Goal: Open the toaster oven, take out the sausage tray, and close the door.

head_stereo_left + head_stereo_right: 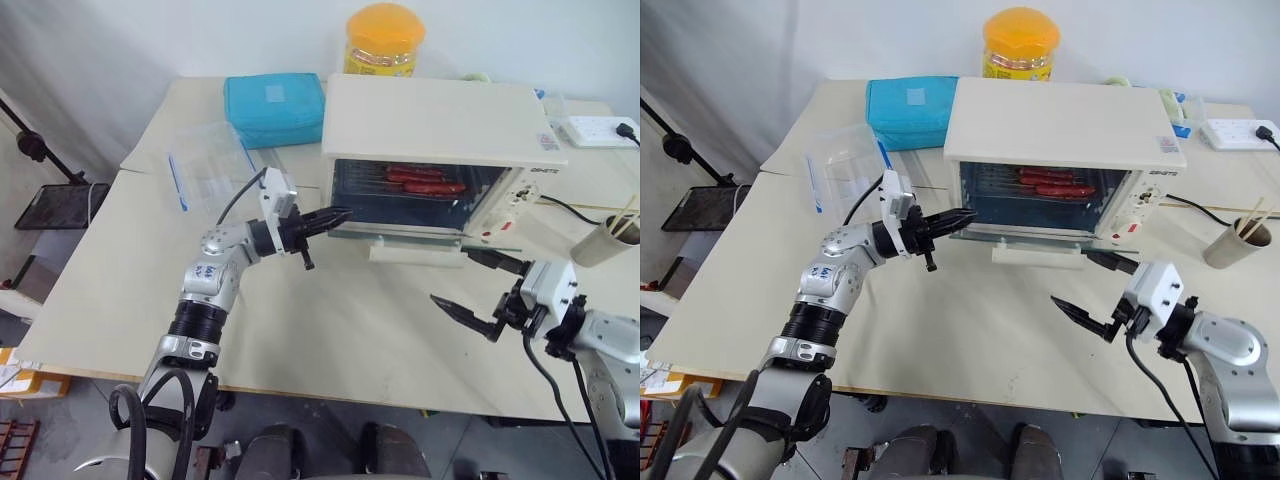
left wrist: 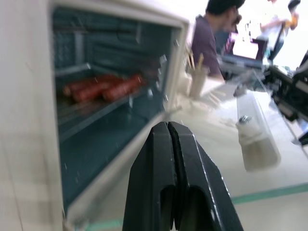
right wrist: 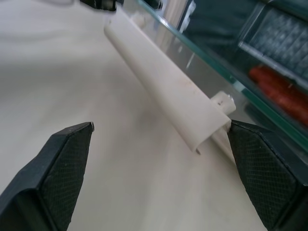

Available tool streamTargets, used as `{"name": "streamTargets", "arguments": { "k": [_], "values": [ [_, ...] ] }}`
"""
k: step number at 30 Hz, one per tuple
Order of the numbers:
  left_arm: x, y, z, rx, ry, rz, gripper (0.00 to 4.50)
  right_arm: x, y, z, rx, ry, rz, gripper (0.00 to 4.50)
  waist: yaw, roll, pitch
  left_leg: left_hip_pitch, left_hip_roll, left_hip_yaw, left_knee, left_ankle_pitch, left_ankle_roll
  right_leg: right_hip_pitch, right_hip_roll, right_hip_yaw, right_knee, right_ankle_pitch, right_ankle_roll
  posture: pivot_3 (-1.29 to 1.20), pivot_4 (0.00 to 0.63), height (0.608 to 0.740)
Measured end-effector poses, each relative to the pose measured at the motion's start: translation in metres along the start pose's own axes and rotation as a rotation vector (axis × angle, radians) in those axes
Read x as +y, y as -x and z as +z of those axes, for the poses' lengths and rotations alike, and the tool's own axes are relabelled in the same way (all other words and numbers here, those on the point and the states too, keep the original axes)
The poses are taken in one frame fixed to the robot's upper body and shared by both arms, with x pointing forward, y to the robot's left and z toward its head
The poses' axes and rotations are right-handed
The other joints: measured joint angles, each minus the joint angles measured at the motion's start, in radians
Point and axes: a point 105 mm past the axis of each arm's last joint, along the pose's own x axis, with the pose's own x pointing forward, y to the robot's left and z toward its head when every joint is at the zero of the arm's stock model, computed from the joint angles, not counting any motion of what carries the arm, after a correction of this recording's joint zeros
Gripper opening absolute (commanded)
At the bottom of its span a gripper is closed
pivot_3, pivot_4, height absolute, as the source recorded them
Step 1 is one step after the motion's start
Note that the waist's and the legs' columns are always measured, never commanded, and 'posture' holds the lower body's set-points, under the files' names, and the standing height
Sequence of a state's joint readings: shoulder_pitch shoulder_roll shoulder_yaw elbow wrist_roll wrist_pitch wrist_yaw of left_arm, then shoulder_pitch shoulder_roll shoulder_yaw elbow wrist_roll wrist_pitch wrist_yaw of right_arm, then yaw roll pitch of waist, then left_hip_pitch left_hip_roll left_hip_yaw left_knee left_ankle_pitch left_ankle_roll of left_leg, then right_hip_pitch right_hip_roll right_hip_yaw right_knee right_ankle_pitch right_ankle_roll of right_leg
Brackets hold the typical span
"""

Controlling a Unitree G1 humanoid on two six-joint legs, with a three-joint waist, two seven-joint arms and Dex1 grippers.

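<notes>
The sausage tray [image 1: 425, 182] sits half-hidden inside the toaster oven [image 1: 440, 150], left end effector [image 1: 338, 216] pinched together, right end effector [image 1: 478, 282] spread apart

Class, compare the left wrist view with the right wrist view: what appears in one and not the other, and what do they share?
Left wrist view alone: the left gripper up close, its fingers pressed together and empty; a cup of sticks; people in the background.

Right wrist view alone: the right gripper up close, its fingers spread wide on either side of the handle's near end.

Both: the two grippers, the toaster oven with the door lowered, its cream handle, red sausages inside, and the table.
</notes>
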State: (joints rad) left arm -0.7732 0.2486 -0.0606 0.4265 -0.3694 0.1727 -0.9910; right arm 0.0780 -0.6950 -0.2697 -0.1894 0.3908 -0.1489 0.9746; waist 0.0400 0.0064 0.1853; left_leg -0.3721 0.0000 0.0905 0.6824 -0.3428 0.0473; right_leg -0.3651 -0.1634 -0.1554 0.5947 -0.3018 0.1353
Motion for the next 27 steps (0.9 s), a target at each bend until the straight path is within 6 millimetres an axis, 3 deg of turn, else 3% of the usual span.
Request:
{"name": "streamTargets", "arguments": {
  "k": [6,9,17,20,22,27],
  "values": [
    [0.0,0.013,-0.018,0.055,0.041,0.018,0.02,0.017,0.066,-0.036,0.199,-0.115,-0.175,4.5,0.014,0.0,0.0,-0.002,-0.001,-0.001,0.0,0.0,0.002,0.0,0.0,-0.001,-0.003,0.001,0.002,0.0,0.15,0.74],
    [-0.005,0.009,-0.024,0.056,0.058,-0.001,0.02,0.007,0.082,-0.033,0.224,-0.082,-0.244,4.5,0.007,0.0,0.0,0.002,0.0,0.0,0.0,0.001,0.003,0.005,0.0,0.0,-0.005,0.002,0.004,0.0,0.15,0.74],
    [-0.016,0.008,-0.038,0.09,0.064,-0.027,0.02,-0.036,0.096,-0.014,0.221,0.009,-0.381,4.5,-0.014,0.0,0.0,0.002,0.0,-0.001,0.0,0.001,0.002,0.004,-0.001,0.001,-0.004,0.002,0.004,0.0,0.15,0.74],
    [-0.021,0.012,-0.048,0.127,0.051,-0.031,0.02,-0.053,0.088,0.0,0.166,0.053,-0.411,4.5,-0.016,0.0,0.0,0.002,0.0,-0.001,0.0,0.001,0.002,0.004,-0.001,0.0,-0.004,0.002,0.004,0.0,0.15,0.74],
    [-0.024,0.015,-0.056,0.151,0.055,-0.014,0.02,-0.058,0.07,0.013,0.119,0.096,-0.368,4.5,-0.019,0.0,0.0,0.002,0.0,0.0,0.0,0.001,0.002,0.004,-0.001,0.001,-0.004,0.002,0.004,0.0,0.15,0.74],
    [-0.03,0.02,-0.057,0.141,0.062,0.026,0.02,-0.045,0.012,0.029,0.066,0.178,-0.188,4.5,-0.016,0.0,0.0,0.002,0.0,-0.001,0.001,0.001,0.002,0.003,-0.002,0.0,-0.003,0.002,0.004,0.0,0.15,0.74]
  ]
}}
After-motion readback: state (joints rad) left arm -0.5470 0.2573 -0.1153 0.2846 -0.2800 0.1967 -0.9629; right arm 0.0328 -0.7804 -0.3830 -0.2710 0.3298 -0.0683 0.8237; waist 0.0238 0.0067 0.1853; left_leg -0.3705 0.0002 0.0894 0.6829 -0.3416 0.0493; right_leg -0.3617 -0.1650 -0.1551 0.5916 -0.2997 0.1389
